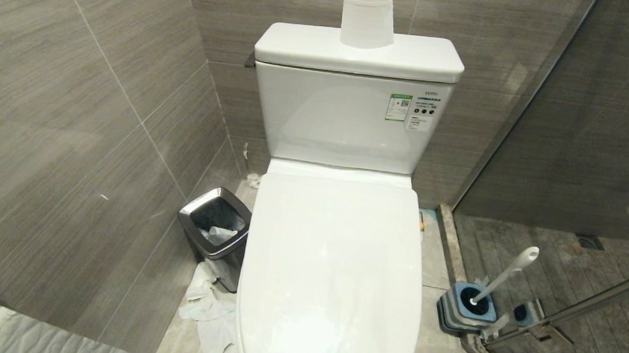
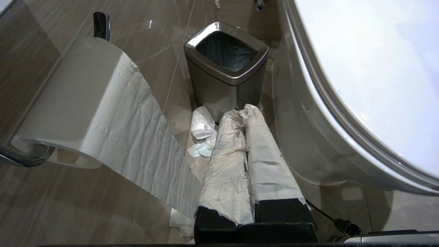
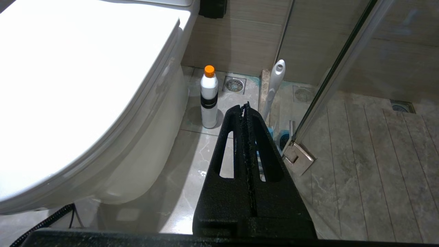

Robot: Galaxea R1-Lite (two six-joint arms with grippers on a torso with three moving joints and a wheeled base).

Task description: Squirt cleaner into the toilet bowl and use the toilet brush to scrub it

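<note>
The white toilet stands in the middle with its lid (image 1: 331, 263) down, so the inside of the toilet bowl is hidden; its outer wall (image 3: 137, 151) shows beside my right gripper. The cleaner (image 3: 209, 97), a white bottle with an orange cap, stands upright on the floor by the toilet. The toilet brush handle (image 1: 506, 275) leans out of its blue and grey holder (image 1: 466, 311) at the right. My right gripper (image 3: 245, 107) is shut and empty, short of the bottle and the brush handle (image 3: 274, 85). My left gripper (image 2: 241, 111), its fingers wrapped in white paper, is shut and empty. Neither arm shows in the head view.
A dark steel-rimmed waste bin (image 1: 216, 230) sits left of the toilet, with crumpled paper (image 1: 208, 311) on the floor. One paper roll (image 1: 367, 15) stands on the tank; another (image 2: 79, 103) hangs unrolled on the left wall. A glass shower door frame (image 1: 571, 303) bounds the right.
</note>
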